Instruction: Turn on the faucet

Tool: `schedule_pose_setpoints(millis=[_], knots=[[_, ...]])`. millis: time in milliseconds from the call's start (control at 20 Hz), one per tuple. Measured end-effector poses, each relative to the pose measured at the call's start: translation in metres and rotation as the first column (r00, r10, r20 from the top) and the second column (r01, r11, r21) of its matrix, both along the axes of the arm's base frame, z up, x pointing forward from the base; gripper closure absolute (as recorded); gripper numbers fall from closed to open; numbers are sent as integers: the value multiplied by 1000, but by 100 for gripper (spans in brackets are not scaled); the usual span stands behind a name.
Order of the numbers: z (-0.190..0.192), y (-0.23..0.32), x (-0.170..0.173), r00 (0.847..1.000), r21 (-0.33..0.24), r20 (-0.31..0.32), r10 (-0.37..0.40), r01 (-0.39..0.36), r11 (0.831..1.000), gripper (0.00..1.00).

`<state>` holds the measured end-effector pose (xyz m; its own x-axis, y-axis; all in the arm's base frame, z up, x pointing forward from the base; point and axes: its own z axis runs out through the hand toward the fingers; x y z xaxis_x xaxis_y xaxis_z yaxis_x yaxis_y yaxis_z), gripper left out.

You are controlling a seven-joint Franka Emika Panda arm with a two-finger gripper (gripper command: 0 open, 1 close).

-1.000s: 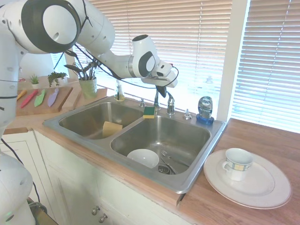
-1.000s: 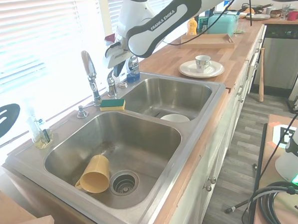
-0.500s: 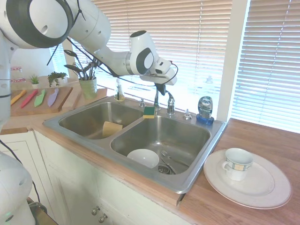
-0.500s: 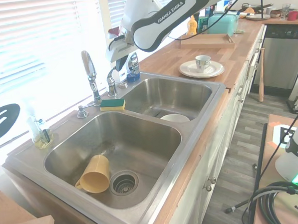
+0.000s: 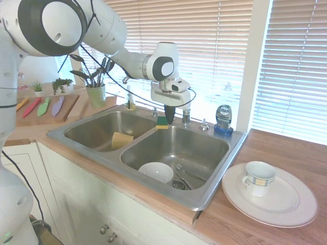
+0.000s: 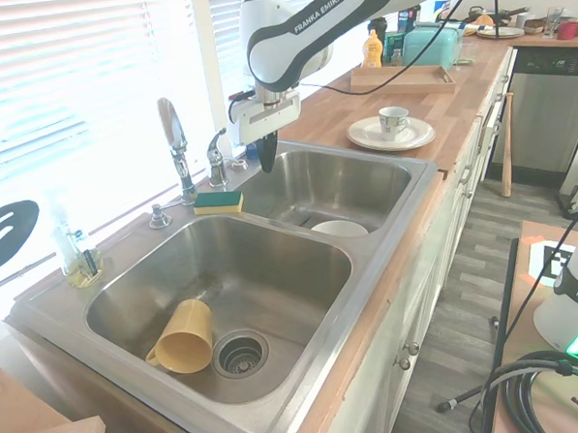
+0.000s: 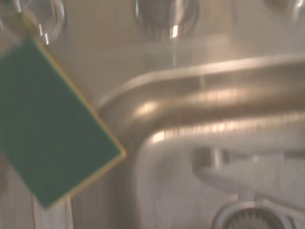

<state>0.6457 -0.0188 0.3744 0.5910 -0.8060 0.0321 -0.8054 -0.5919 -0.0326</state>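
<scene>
I see the faucet [image 6: 174,135] standing on the back rim of the double sink [image 6: 371,299], its small lever handle [image 6: 215,151] just beside the spout base. The gripper [image 6: 265,155] hangs pointing down close to that lever, over the sink's rear edge, near the green sponge [image 6: 217,201]. The jaws appear closed and empty, though the view is poor.

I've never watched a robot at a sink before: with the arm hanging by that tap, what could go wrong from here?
1. The gripper hangs beside the small lever handle, not on it; it might slip past the thin chrome lever.
2. The green sponge lies close by on the sink's divider and could get knocked into a basin.
3. The blue dish-soap bottle stands nearby and might topple if the arm swings wide.
</scene>
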Motion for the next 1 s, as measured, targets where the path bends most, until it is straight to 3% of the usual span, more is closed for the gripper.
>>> schedule_pose_setpoints(millis=[500,1000], knots=[[1,6,-18,998,8,-65,14,-14,1000,100],[18,15,-129,994,30,-84,70,-67,997,100]])
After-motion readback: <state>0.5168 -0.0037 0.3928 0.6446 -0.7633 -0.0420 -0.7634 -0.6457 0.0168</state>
